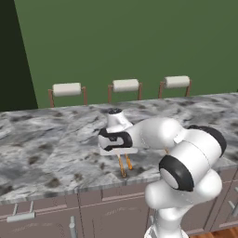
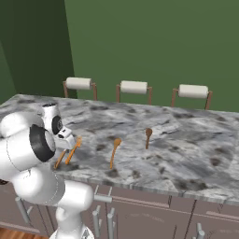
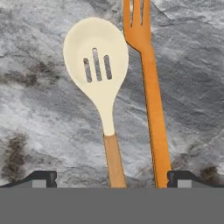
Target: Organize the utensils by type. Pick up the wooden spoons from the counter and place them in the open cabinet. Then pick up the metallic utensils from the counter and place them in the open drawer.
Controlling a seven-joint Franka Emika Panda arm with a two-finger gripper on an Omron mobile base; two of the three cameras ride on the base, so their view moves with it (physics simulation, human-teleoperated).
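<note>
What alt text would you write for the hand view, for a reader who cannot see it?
A cream slotted spoon with a wooden handle and an orange fork lie side by side on the grey marbled counter, seen from directly above. The open pincer hangs over their handles, one dark fingertip on each side.

Four wooden utensils (image 2: 115, 151) on the counter (image 2: 186, 154); three stools (image 2: 134, 87).

Green wall (image 1: 139, 42) behind the room. Three wooden stools (image 2: 134, 89) with white cushions stand in a row before it. Wood floor (image 1: 223, 232) below.
</note>
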